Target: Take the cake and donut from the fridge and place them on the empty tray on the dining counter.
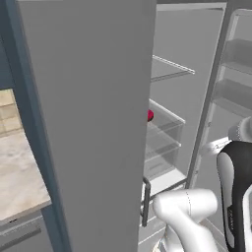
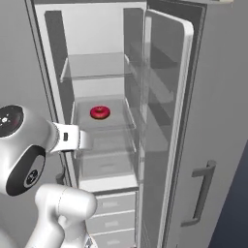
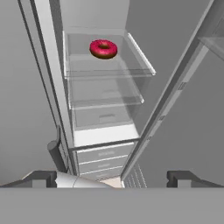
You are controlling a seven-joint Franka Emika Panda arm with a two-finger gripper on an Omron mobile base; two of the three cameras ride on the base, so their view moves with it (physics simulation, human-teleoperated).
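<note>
Hand view: my jaws stand wide, empty; I should reach in level over the fridge (image 2: 193,145) shelf (image 3: 109,72) edge, straddling the far donut (image 3: 103,48)

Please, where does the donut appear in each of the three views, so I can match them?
Left base view: donut peeks as a red sliver past the closed door's edge, mid-picture.
Right base view: donut on a glass shelf, centre-left.
Hand view: donut near the top, centre.
Shared landmark: the clear shelf beneath it.
</note>
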